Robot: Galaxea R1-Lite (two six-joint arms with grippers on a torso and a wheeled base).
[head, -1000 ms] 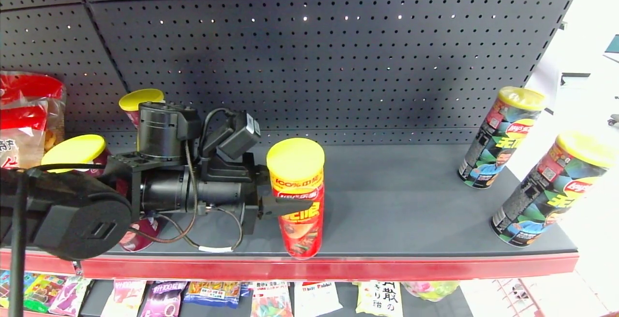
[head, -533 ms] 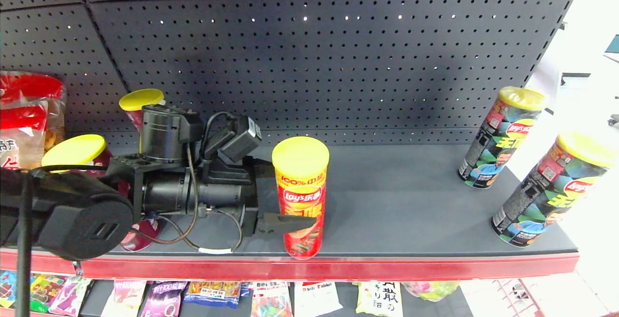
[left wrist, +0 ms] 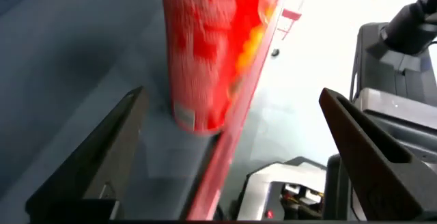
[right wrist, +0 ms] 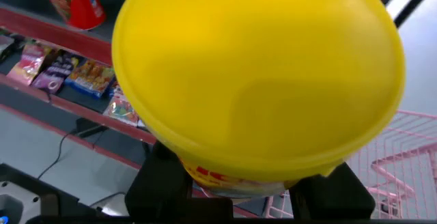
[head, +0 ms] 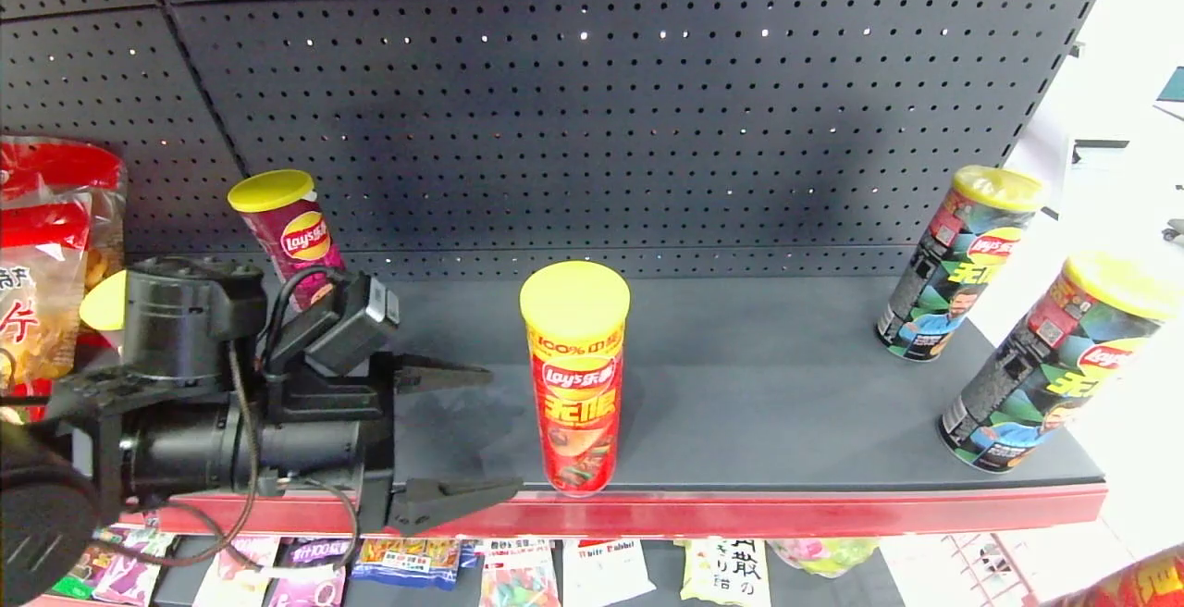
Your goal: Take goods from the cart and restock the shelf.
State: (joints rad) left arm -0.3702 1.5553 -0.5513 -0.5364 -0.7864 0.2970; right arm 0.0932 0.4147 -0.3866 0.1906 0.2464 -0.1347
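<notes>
The dark shelf (head: 740, 385) with its pegboard back carries the red chips can (head: 573, 376), upright at the red front edge. The left pincer (head: 504, 431) is released, just beside this can, not touching. The right pincer (right wrist: 242, 186) grasps a yellow-lidded can (right wrist: 256, 80).

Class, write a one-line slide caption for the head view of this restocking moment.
Open left gripper just left of an upright red chip can, not touching it, at the front edge of the shelf.
</notes>
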